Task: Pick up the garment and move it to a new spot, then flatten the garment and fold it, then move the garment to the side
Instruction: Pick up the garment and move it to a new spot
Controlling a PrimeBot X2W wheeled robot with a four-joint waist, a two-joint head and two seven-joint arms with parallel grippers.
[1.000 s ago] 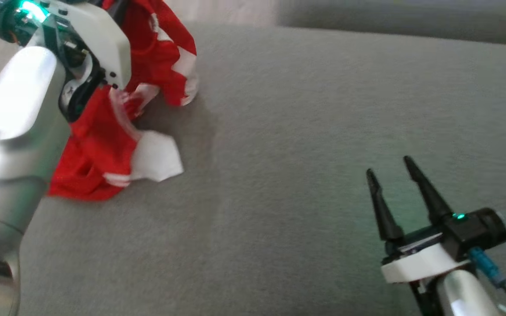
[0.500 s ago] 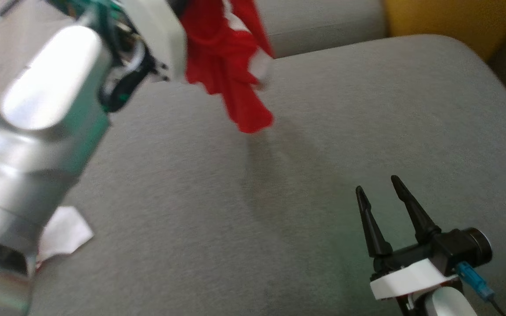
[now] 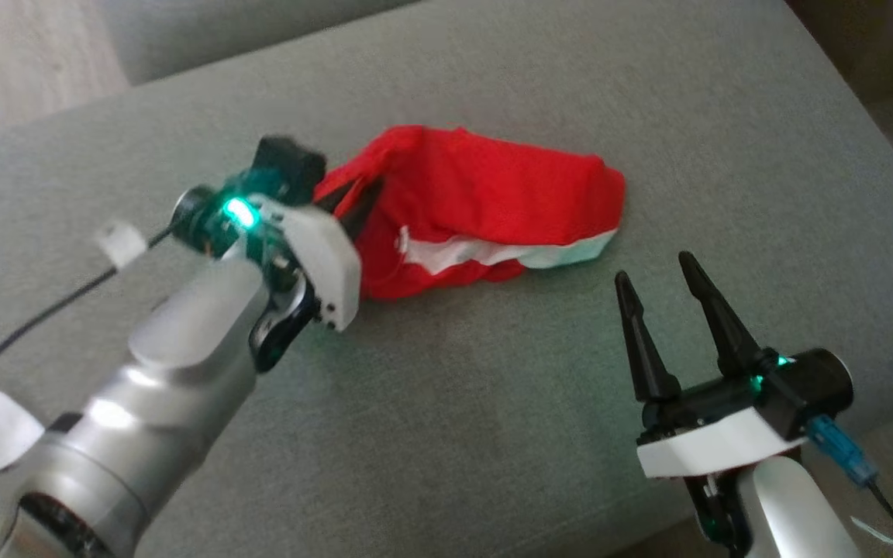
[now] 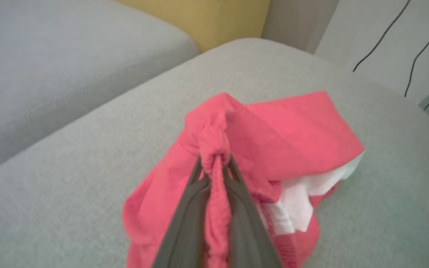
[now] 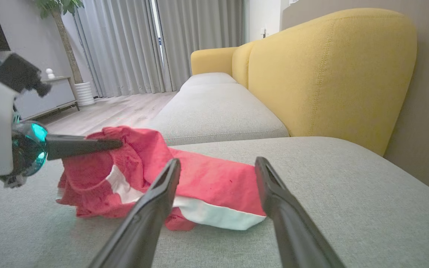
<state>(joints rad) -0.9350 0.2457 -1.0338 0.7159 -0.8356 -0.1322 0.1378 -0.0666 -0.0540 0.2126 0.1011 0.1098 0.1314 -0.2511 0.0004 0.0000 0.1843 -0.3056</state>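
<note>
Grey sofa cushion all across the head view, and out along the right wrist view there's a yellow backrest at two o'clock and long curtains at eleven. Now to the action: the garment, red with a white band, lies bunched on the cushion just past the middle, around twelve o'clock from the head camera's centre.

The left gripper is on it at the cloth's nine o'clock end, fingers pressed together on a gathered rope of red fabric. The left wrist view shows that twist squeezed right between them, with that end raised a little off the cushion and the rest of the cloth resting on it. The right gripper waits at the garment's five o'clock, fingers spread wide, holding nothing, apart from the cloth.

By the look of it, the carry to the new spot is nearly done and the flattening comes next. This is light, limp cloth: it will sag, drag and fold onto itself, and it will not push. One pinch only bunches it, so it wants two holds, well apart. The white-banded edge at six o'clock looks like a hem, a good clean line for the free hand to take near its three o'clock corner. The risk I see is grabbing two layers at once, since the cloth lies doubled over there.
</note>
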